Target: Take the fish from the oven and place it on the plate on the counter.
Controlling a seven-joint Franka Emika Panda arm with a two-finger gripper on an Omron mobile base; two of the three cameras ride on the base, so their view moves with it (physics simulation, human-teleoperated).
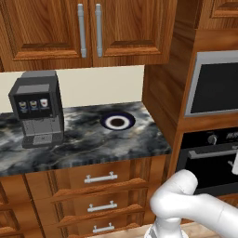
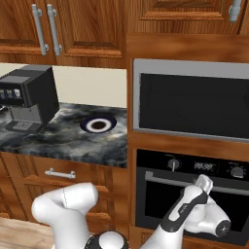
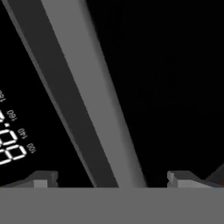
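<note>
Brown wood cupboards up high, with long silver handles. Pale cream wall behind. Black and grey coffee machine standing at the left on the dark stone top. Wood drawers below, each with a silver bar. Tall wood cabinet at the right, holding a silver-framed box with dark glass. Light wood floor at the bottom.

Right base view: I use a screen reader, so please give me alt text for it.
The white arm reaches its gripper to the closed oven's grey door handle. Left of it, the plate sits on the counter near a black coffee machine.
</note>
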